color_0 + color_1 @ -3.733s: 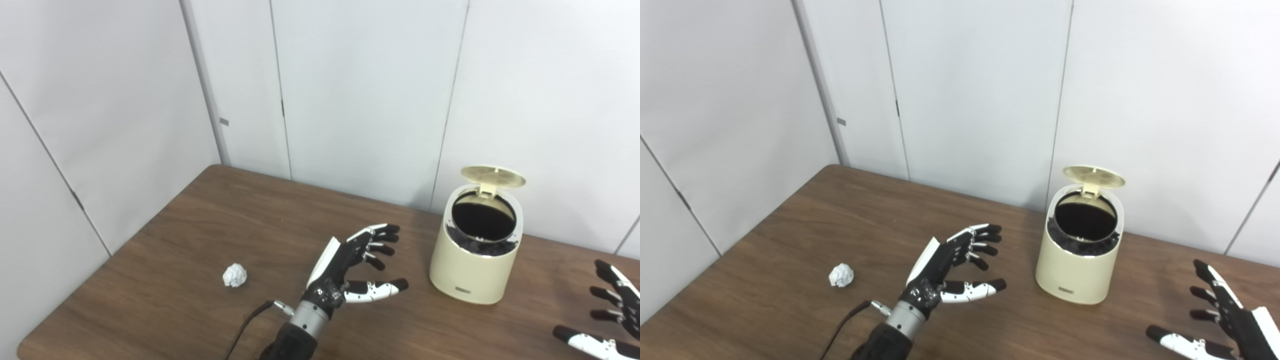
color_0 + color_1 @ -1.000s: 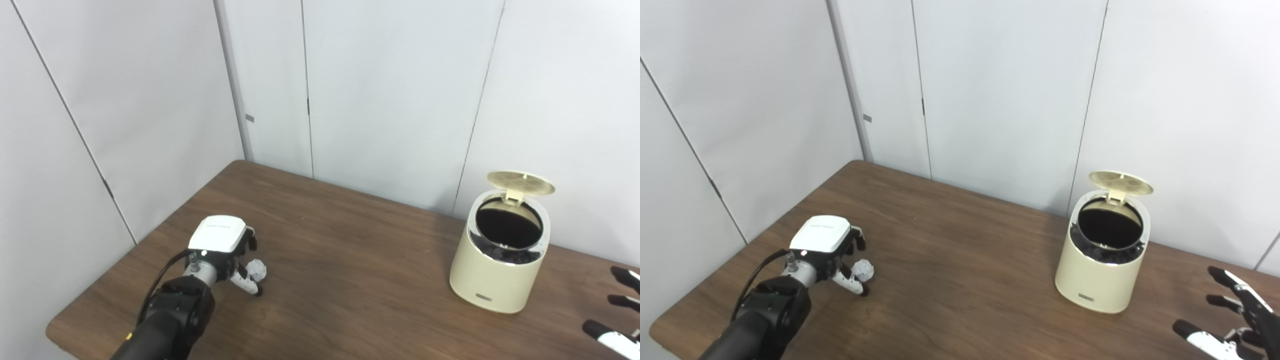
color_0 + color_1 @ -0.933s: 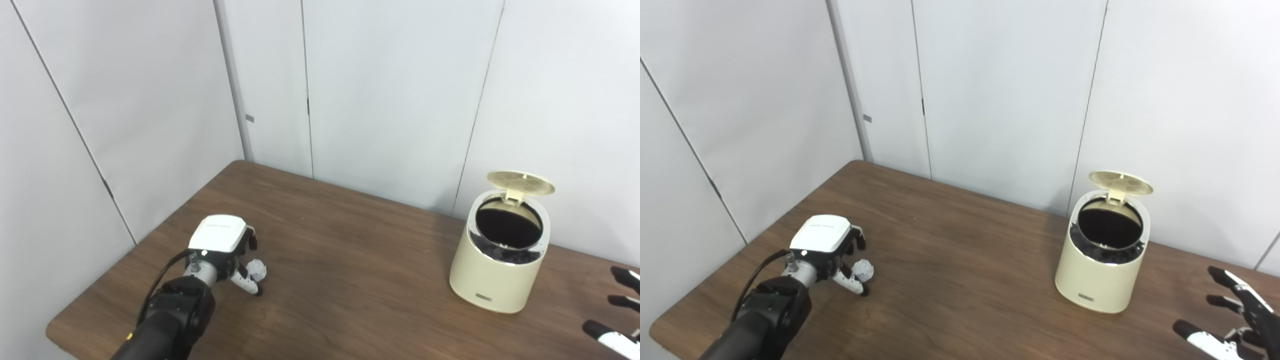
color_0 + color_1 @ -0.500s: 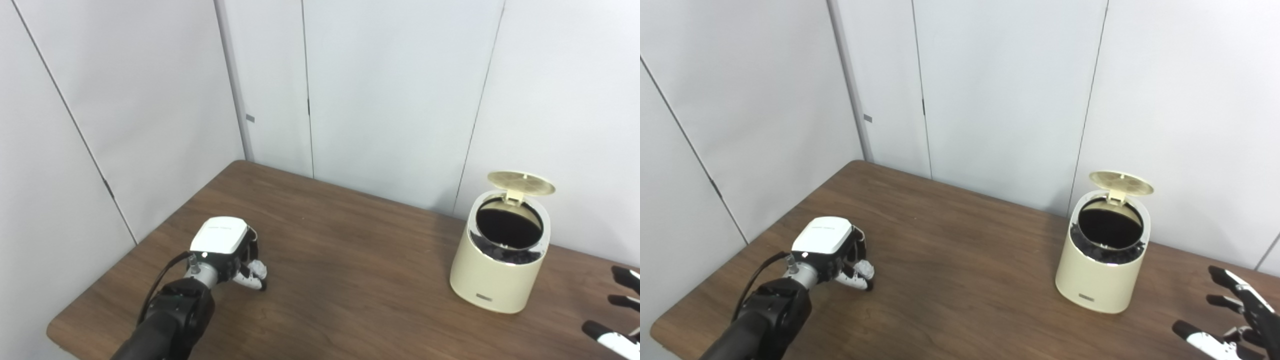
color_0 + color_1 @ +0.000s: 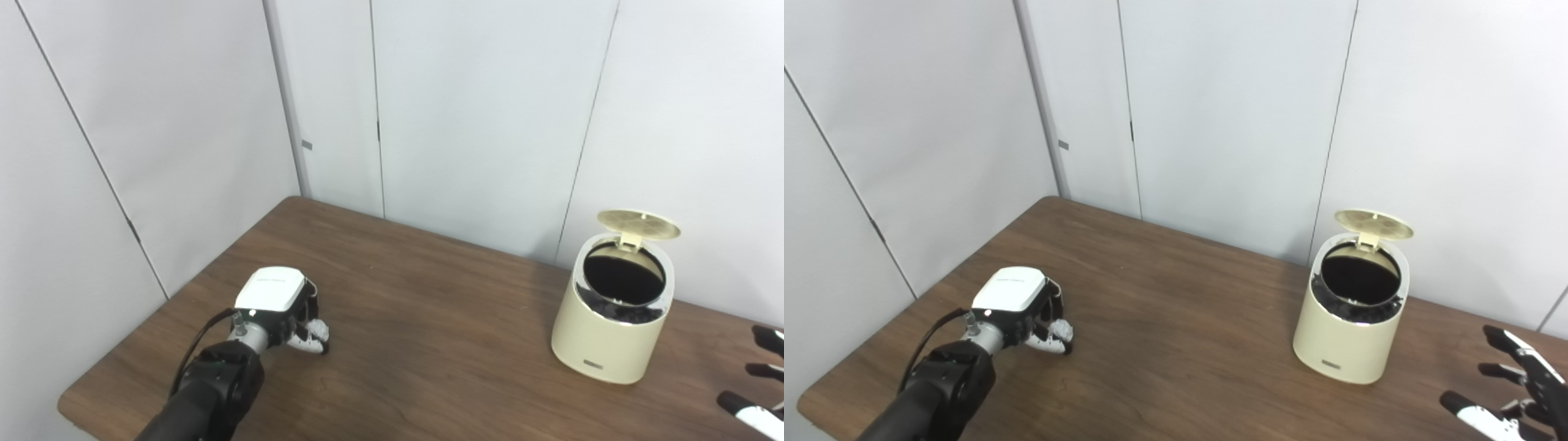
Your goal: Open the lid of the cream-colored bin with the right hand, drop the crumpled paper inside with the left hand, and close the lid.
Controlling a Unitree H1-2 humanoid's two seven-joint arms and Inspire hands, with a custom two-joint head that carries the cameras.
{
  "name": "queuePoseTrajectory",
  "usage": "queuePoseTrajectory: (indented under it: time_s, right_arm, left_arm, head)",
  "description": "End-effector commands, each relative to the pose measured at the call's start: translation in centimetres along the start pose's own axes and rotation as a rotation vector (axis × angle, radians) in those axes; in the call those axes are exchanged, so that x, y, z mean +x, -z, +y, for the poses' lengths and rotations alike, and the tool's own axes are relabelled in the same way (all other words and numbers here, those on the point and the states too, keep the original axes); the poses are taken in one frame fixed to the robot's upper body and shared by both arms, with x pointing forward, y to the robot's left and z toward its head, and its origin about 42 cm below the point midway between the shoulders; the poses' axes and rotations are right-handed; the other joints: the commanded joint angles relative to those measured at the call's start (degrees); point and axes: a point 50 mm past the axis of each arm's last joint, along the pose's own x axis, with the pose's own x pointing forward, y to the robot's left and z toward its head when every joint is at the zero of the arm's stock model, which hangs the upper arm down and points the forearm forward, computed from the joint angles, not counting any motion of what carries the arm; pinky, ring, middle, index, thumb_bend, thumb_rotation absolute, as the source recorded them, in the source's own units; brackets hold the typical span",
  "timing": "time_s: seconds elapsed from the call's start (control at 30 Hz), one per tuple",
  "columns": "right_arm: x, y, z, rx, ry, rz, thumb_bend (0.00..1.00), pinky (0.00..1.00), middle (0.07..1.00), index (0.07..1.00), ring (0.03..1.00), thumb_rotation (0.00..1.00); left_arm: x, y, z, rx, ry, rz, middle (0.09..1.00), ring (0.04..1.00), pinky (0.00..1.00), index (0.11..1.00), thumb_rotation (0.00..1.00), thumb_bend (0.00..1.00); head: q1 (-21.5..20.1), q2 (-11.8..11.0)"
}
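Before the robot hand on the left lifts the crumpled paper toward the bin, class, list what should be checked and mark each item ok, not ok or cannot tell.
1. Lid of cream bin raised: ok.
2. Bin opening faces up, unobstructed: ok.
3. Left robot hand closed around crumpled paper: ok.
4. Grip firm enough to lift: cannot tell.
5. Table between paper and bin free of obstacles: ok.
6. Right robot hand open, away from bin: ok.
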Motion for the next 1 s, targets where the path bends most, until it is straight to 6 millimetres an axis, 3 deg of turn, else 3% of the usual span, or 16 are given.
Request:
queuePoseTrajectory:
  time_s: [0.0,0.13,0.33,0.63,0.67,0.93,0.97]
  right_arm:
    - [0.3,-1.7,-1.4,-0.02,0.036,-0.083,0.83,0.3,0.887,0.869,0.747,0.53]
    - [0.3,-1.5,-1.5,-0.014,0.036,-0.086,0.82,0.3,0.884,0.868,0.747,0.54]
    - [0.2,-1.6,-1.5,-0.02,0.04,-0.081,0.82,0.3,0.877,0.859,0.737,0.55]
    - [0.1,-1.6,-1.6,-0.017,0.038,-0.075,0.81,0.31,0.879,0.863,0.733,0.55]
    - [0.1,-1.6,-1.5,-0.02,0.039,-0.075,0.81,0.31,0.879,0.863,0.732,0.55]
    - [0.2,-1.6,-1.4,-0.023,0.043,-0.075,0.79,0.33,0.875,0.862,0.731,0.53]
    - [0.2,-1.5,-1.5,-0.025,0.044,-0.076,0.79,0.33,0.875,0.863,0.733,0.53]
  left_arm:
    - [0.0,0.5,-2.1,0.005,0.075,-0.007,0.446,0.463,0.4,0.501,0.0,0.52]
    - [0.0,0.7,-2.5,-0.022,0.082,-0.025,0.413,0.398,0.33,0.508,0.0,0.52]
    - [0.3,1.0,-2.9,-0.023,0.065,-0.05,0.413,0.42,0.35,0.507,0.0,0.52]
    - [0.3,0.7,-2.7,-0.009,0.044,-0.08,0.395,0.359,0.29,0.502,0.0,0.52]
    - [0.3,0.7,-2.7,-0.013,0.042,-0.08,0.443,0.349,0.28,0.493,0.0,0.52]
    - [0.1,0.4,-2.2,-0.002,0.02,-0.085,0.404,0.391,0.32,0.508,0.0,0.52]
    - [0.1,0.2,-1.8,-0.004,0.012,-0.084,0.447,0.355,0.28,0.495,0.0,0.52]
  head:
    - [0.08,0.09]
    - [0.03,0.18]
    - [0.07,0.26]
    - [0.07,0.26]
    - [0.1,0.27]
    - [0.0,0.28]
    - [0.06,0.32]
